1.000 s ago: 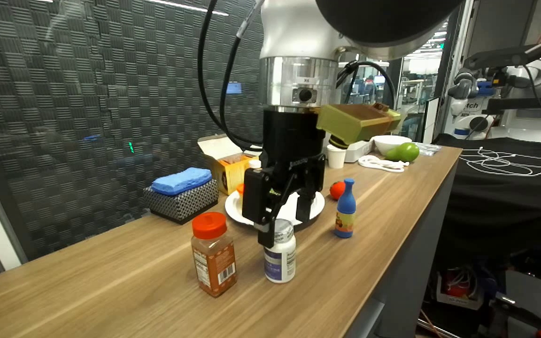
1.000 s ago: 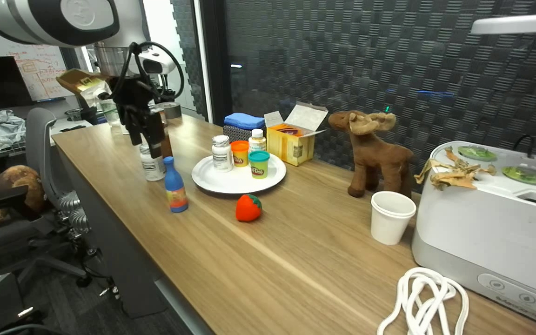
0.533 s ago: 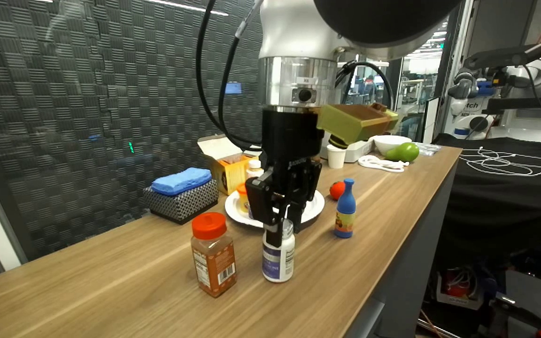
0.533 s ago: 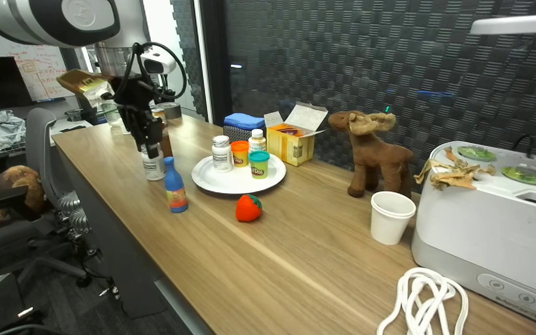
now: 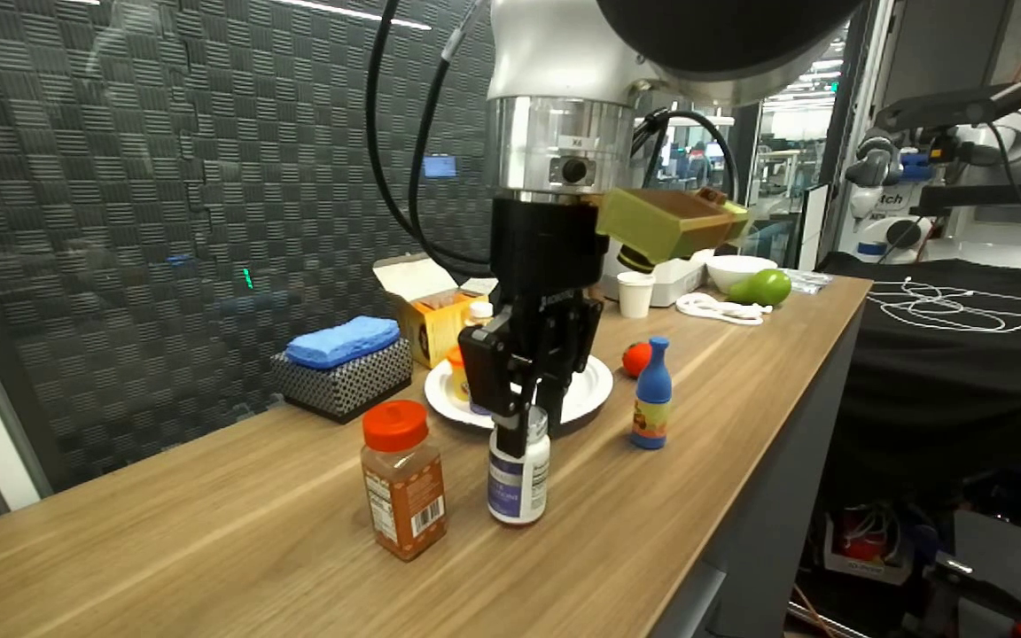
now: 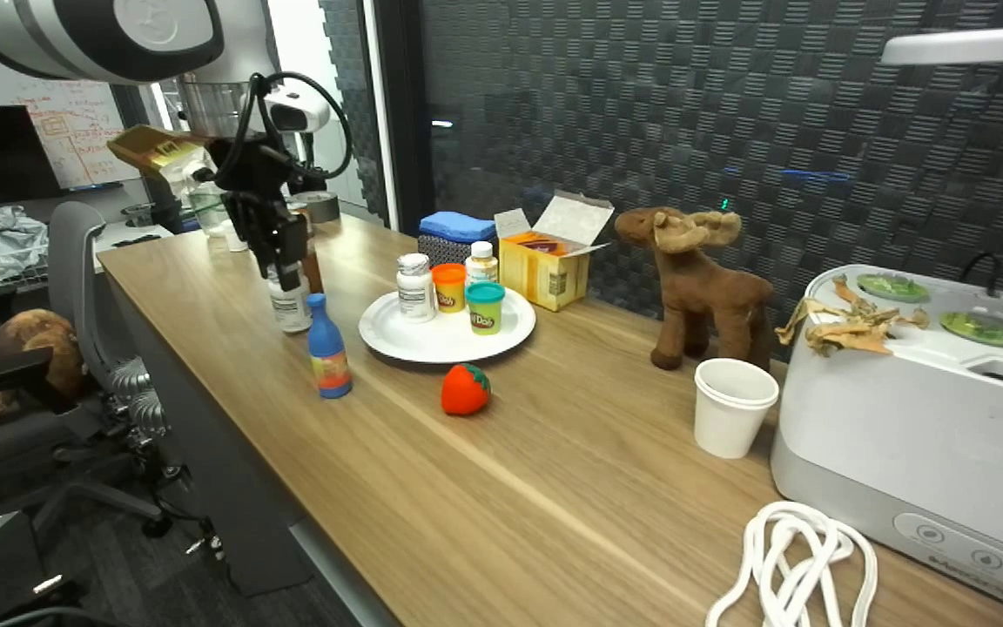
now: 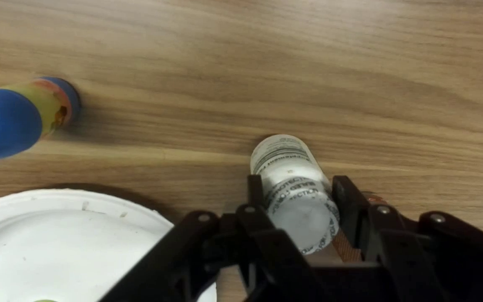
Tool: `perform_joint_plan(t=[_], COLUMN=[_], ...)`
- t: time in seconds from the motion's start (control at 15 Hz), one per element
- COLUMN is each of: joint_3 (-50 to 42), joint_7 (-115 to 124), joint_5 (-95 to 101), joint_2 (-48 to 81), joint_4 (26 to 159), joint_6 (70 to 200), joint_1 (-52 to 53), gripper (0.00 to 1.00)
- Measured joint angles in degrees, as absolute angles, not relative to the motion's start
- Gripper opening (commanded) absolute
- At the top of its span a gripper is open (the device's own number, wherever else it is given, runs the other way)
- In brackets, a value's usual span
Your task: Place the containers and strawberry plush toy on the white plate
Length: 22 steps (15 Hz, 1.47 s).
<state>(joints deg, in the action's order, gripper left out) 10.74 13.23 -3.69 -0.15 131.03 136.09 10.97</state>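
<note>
My gripper [image 7: 298,186] is shut on the white bottle [image 7: 281,157], one finger on each side of its sealed cap. The bottle stands nearly upright, its base on the table. Beside it is the amber jar with a red lid [image 5: 404,483]. A blue bottle [image 6: 327,348] stands on the table nearer the white plate [image 6: 388,341]. Several containers are on that plate, among them a white bottle [image 6: 415,287], an orange tub [image 6: 448,287] and a teal-lidded tub [image 6: 484,309]. The strawberry plush toy [image 6: 465,390] lies on the table in front of the plate.
Behind the plate are a yellow open box [image 6: 545,270] and a patterned box with a blue cloth [image 5: 344,341] on top. A brown moose plush [image 6: 710,287], paper cups [image 6: 732,409], a white rope [image 6: 793,557] and a white appliance [image 6: 911,435] stand farther along the table.
The fingers have closed around the white bottle's cap. Gripper and bottle have since shifted slightly toward the amber jar.
</note>
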Motion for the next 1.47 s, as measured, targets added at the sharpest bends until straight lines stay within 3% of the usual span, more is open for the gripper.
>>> perform_joint_plan(t=[0.73,1.47], joint_3=[5.57,3.69], joint_7=[21.09,24.14], joint_5=[4.15,10.72], joint_2=[-6.46,0.64], joint_4=[130.74,128.40], joint_6=[135.31,137.13], joint_1=[3.93,1.14], gripper=[0.20,0.20])
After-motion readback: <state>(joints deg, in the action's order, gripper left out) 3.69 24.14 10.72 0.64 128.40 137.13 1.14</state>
